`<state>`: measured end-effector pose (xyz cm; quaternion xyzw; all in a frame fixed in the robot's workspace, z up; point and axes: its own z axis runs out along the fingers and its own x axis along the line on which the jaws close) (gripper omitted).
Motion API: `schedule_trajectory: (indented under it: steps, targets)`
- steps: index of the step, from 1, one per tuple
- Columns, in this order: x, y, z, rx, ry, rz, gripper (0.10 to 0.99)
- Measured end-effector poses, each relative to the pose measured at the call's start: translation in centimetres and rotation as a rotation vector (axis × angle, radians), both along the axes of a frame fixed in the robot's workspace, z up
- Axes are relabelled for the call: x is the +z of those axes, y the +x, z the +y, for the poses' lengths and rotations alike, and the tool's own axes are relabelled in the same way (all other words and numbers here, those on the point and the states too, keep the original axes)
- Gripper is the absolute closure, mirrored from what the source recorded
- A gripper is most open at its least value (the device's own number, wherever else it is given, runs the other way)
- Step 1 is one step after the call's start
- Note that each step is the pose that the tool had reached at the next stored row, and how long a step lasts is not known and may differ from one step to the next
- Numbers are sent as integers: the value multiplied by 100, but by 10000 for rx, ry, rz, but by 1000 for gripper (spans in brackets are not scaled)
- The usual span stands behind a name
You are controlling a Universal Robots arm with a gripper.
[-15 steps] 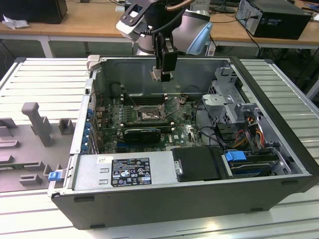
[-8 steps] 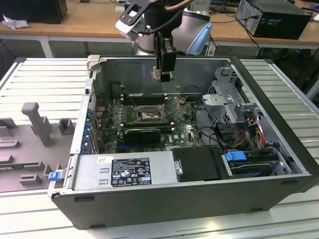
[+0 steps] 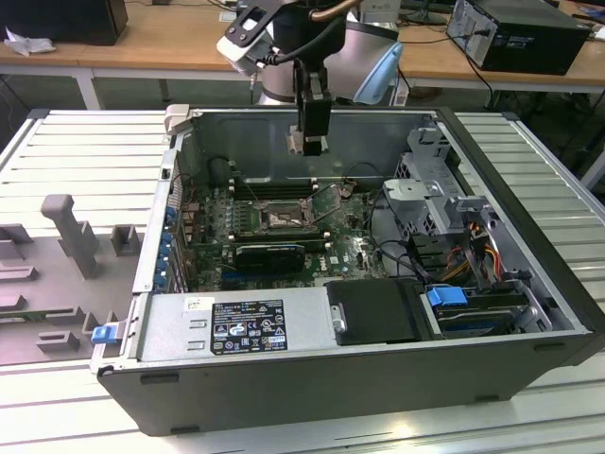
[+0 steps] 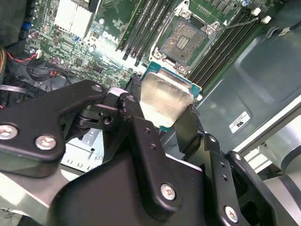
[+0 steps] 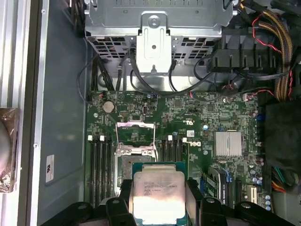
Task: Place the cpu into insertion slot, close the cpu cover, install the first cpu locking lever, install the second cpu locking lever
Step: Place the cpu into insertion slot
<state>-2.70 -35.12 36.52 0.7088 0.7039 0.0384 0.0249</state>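
Desk of ribbed grey metal (image 3: 529,151) carries an open dark grey computer tower case (image 3: 284,378) lying on its side, its green motherboard (image 3: 350,241) exposed, with a silver metal drive cage (image 3: 425,184) toward the exterior view's right. Above the case hangs the silver and black robot arm (image 3: 321,38), its black tool (image 3: 307,142) pointing down over the board's far edge, well clear of the components. In both wrist views the tool (image 4: 164,108) (image 5: 157,197) is clenched on the cpu, a small flat square chip with a pale green board and a silver metal top (image 4: 165,96) (image 5: 157,193), its black fingers (image 5: 193,195) pressing on two opposite edges and the metal top facing the cameras. The chip is held in the air above the motherboard (image 5: 197,122), apart from it and near the insertion slot, a square dark socket with a grey metal rim (image 4: 186,41) (image 3: 281,218). The slot's contact field lies bare in the second wrist view, and in the first wrist view the chip overlaps the slot's edge (image 5: 123,165). The cpu cover, a thin silver-grey metal frame with a large central window (image 5: 136,124), stands swung open just beyond the slot, green board showing through its window. Long black memory slots (image 5: 101,160) run on either side of the socket.
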Motion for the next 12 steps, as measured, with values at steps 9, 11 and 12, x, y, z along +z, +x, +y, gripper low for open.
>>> schedule_trajectory:
  steps: [9, 11, 12]
  targets:
    - [-53, -16, 1, -586, -4, 0, 557]
    - [-88, -17, 1, -308, -3, 0, 557]
    - [-111, -19, 1, -105, -1, 0, 557]
